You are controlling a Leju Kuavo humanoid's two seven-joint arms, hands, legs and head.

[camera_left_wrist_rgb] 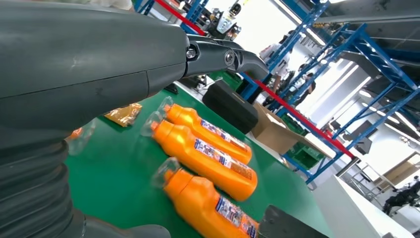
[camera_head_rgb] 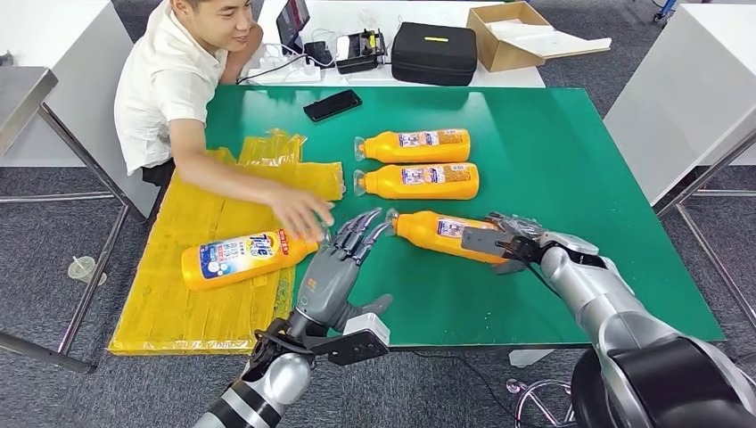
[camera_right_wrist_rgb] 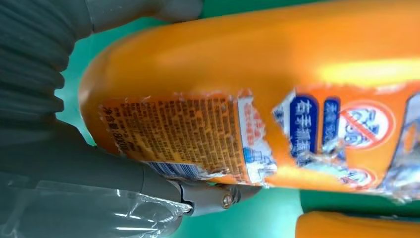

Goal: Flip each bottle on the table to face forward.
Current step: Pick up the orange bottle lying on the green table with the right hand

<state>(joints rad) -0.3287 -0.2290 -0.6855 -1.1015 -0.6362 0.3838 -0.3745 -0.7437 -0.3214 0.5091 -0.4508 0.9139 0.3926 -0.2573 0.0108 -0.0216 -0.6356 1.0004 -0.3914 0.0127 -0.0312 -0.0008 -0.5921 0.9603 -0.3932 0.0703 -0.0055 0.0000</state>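
Observation:
Three orange bottles lie on the green table (camera_head_rgb: pixel 553 160) with caps to the left. The two at the back (camera_head_rgb: pixel 412 145) (camera_head_rgb: pixel 416 181) lie side by side; both also show in the left wrist view (camera_left_wrist_rgb: pixel 208 130) (camera_left_wrist_rgb: pixel 210 161). My right hand (camera_head_rgb: pixel 508 241) grips the base end of the nearest bottle (camera_head_rgb: pixel 441 232), whose torn label (camera_right_wrist_rgb: pixel 198 134) faces the right wrist camera. My left hand (camera_head_rgb: pixel 343 259) hovers open with fingers spread, just left of that bottle's cap (camera_left_wrist_rgb: pixel 171 173). A fourth bottle (camera_head_rgb: pixel 241 257) lies on yellow bags, on the table's left side.
A person leans in from the left, a hand (camera_head_rgb: pixel 303 212) by the fourth bottle's cap and close to my left fingers. Yellow bags (camera_head_rgb: pixel 196 312) cover the left part of the table. A black phone (camera_head_rgb: pixel 332 104) lies at the table's far edge; a black case (camera_head_rgb: pixel 434 52) and cardboard box (camera_head_rgb: pixel 504 36) stand behind.

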